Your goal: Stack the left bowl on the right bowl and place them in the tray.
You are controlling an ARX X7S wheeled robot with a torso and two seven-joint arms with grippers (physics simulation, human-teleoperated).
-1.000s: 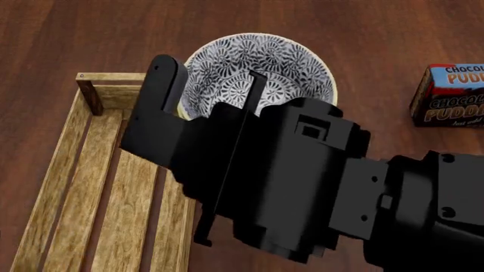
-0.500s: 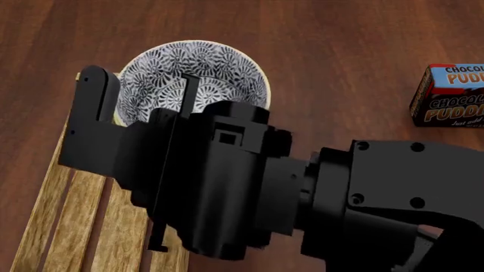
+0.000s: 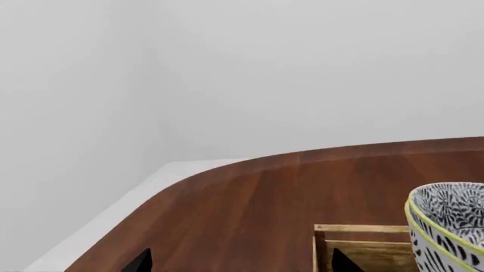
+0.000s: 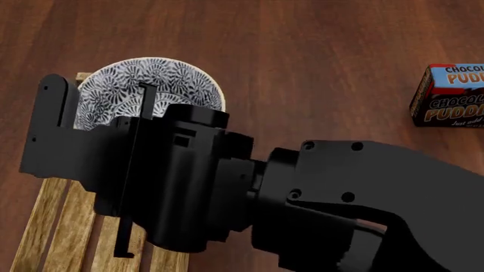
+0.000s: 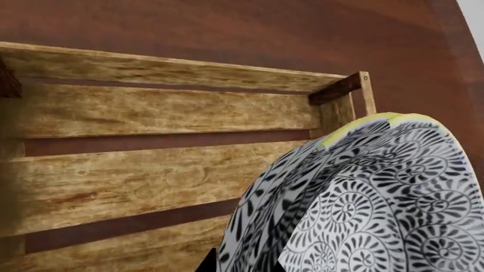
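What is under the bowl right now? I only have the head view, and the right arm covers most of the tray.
Observer: In the right wrist view, the tray shows bare slats beside the bowls, near one corner post.
Operator: Is that one bowl or both?
Observer: Both. The left wrist view shows two yellow rims, one nested in the other.
Operator: Where is the left gripper?
Observer: Only the tips of the left gripper show in its own view. They are wide apart with nothing between them, and they point toward the tray's end plank.
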